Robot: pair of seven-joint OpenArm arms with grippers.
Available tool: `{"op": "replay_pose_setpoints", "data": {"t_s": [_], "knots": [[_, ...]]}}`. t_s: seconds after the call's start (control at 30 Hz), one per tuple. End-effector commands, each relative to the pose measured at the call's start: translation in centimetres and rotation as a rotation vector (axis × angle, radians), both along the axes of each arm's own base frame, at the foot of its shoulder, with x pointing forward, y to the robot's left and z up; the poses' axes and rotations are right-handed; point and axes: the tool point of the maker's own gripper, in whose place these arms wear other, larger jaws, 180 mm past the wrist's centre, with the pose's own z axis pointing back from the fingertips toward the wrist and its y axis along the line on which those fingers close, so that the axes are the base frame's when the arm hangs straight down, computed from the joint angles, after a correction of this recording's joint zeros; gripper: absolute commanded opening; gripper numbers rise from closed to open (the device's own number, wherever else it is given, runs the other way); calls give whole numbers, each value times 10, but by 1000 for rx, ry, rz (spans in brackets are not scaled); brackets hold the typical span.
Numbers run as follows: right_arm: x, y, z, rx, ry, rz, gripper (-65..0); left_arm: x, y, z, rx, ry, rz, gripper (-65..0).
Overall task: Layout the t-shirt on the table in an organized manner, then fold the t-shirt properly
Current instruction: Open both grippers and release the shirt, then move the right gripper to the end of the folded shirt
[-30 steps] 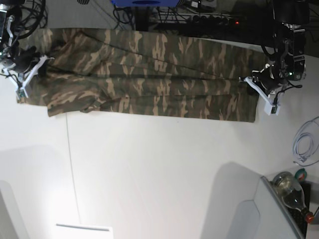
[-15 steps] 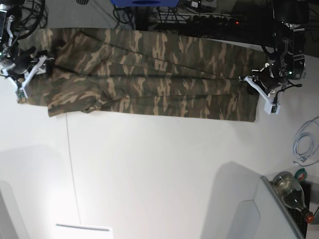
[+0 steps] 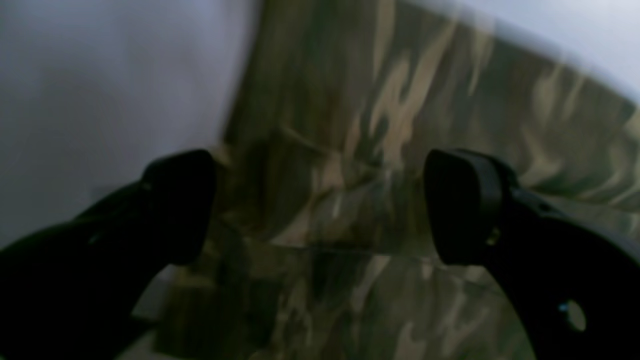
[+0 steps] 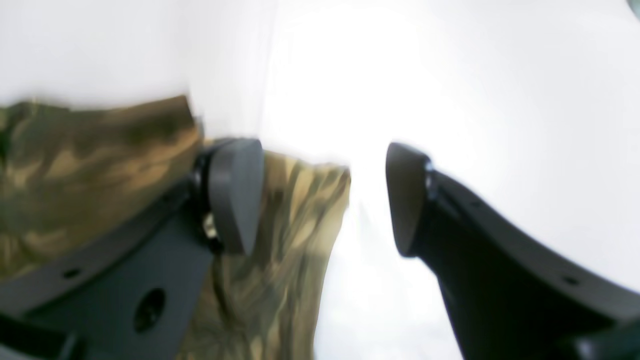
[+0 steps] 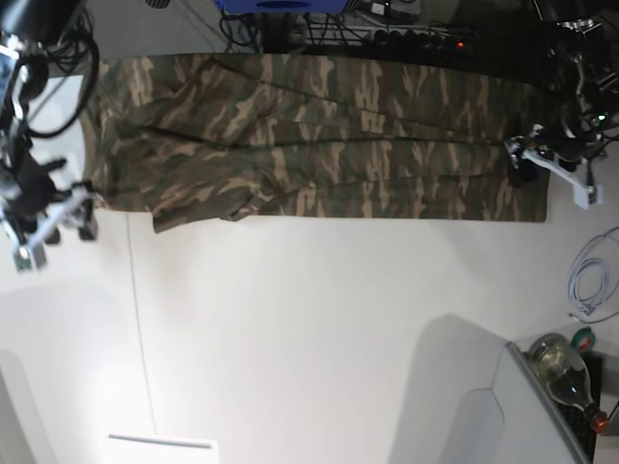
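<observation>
Both end effectors are now standing with jaws apart, having let go of the camouflage t-shirt (image 5: 319,135), which is lying stretched along the desk's (image 5: 309,319) far edge. Left end effector (image 5: 542,164) is hovering at its end; right end effector (image 5: 53,227) is backing off, so folding looks next.
</observation>
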Motion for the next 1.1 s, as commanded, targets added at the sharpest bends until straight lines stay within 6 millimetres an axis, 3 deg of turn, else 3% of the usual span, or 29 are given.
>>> {"op": "replay_pose_setpoints", "data": {"t_s": [0.0,0.23,0.37,0.5,0.63,0.8,0.93,1.07], "knots": [[8,-5,3,-5,-12,-2,-281,14,2,19,17,-71,-13,-16],[20,61,-12,70,15,127,-281,14,3,18,12,-74,-4,-16],[22,83,-14,118,11,132,-279,11,5,17,14,-70,2,-18],[29,86,-11,128,0,132,-191,-9,35,25,41,-77,92,-49],[34,86,-27,159,49,121,-176,-24,57,33,64,-86,159,-262],[39,93,-43,200,100,115,-176,-34,71,37,79,-89,201,-650],[41,95,-46,210,108,114,-195,-39,78,38,85,-88,225,-650],[37,95,-49,207,133,118,-449,-40,81,39,89,-88,228,-650]]}}
